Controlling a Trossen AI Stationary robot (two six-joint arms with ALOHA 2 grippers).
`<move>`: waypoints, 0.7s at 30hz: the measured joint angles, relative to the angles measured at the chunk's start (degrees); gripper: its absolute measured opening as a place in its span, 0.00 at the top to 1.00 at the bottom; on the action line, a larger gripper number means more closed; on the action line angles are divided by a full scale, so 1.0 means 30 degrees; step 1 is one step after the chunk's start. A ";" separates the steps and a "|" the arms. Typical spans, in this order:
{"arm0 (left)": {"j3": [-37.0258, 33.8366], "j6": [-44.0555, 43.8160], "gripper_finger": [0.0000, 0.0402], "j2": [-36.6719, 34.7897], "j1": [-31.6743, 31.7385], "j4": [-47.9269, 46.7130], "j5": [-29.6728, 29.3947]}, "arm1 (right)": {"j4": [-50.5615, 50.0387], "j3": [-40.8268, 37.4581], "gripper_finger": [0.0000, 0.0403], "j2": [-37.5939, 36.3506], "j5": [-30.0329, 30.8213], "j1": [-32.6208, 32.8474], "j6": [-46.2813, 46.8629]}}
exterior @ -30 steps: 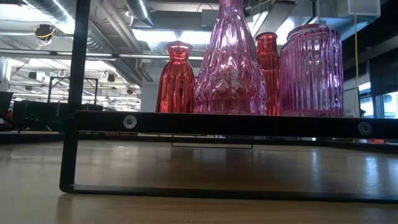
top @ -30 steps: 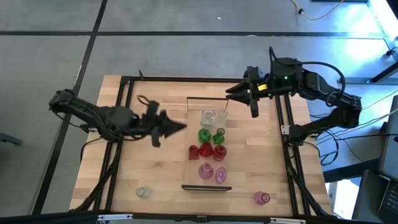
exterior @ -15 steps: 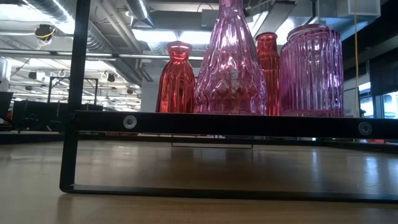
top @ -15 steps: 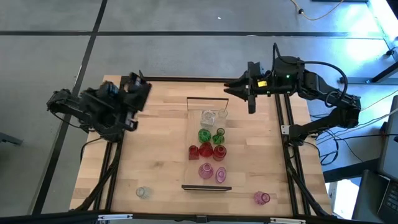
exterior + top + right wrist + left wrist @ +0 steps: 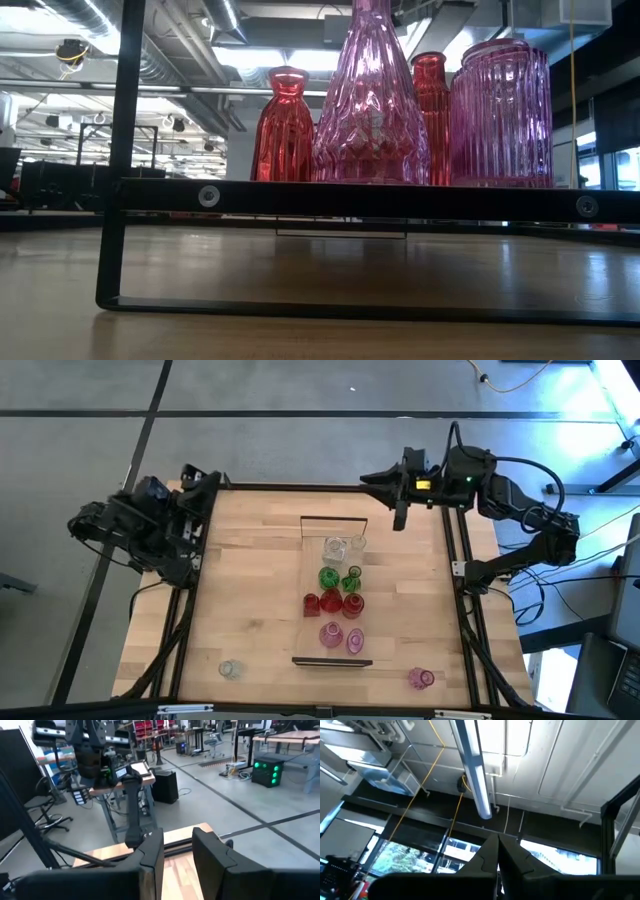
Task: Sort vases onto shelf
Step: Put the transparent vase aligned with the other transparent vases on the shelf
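Shelf point(image 5: 312, 590): two clear, two green, three red, two pink vases held. Off it: one clear vase point(image 5: 230, 669), one pink vase point(image 5: 421, 678). Left gripper point(image 5: 205, 482) closed, empty; right gripper point(image 5: 372, 480) slightly parted, empty.

The shelf point(image 5: 333, 595) lies at the centre of the table point(image 5: 250, 610), with vases point(image 5: 337, 595) clustered along it. Two lone vases stand on the table near the frame's bottom: one lower left point(image 5: 229, 669), one lower right point(image 5: 421, 678).
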 joint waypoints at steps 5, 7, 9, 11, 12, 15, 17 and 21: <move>0.0000 -0.0132 1.00 -0.0048 0.0000 -0.0382 0.0386 | 0.0510 0.0006 0.79 0.0000 -0.0044 0.0000 0.0994; 0.0000 -0.0125 1.00 0.0130 -0.0006 -0.0560 0.0231 | 0.0622 0.0000 0.79 0.0000 -0.0061 0.0000 0.0987; 0.0000 -0.0125 1.00 0.0309 -0.0006 -0.0589 -0.0478 | 0.0804 0.0000 0.79 0.0000 -0.0065 0.0000 0.1008; 0.0000 -0.0125 1.00 0.0363 0.0000 -0.0575 -0.1254 | 0.0985 0.0002 0.79 0.0000 -0.0069 0.0000 0.1270; 0.0000 -0.0119 1.00 0.0351 0.0000 -0.0580 -0.1561 | 0.1054 0.0007 0.79 0.0000 -0.0069 0.0000 0.1507; 0.0000 -0.0084 0.99 0.0322 -0.0032 -0.1174 -0.2227 | 0.1124 0.0006 0.79 0.0000 -0.0069 0.0000 0.1941; 0.0000 -0.0564 0.95 0.0238 -0.0223 -0.2289 -0.3298 | 0.1121 0.0005 0.79 0.0000 -0.0069 0.0000 0.1997; -0.0007 -0.1768 0.81 -0.0524 -0.0997 -0.5527 -0.6212 | 0.1211 0.0007 0.79 0.0000 -0.0069 0.0000 0.1999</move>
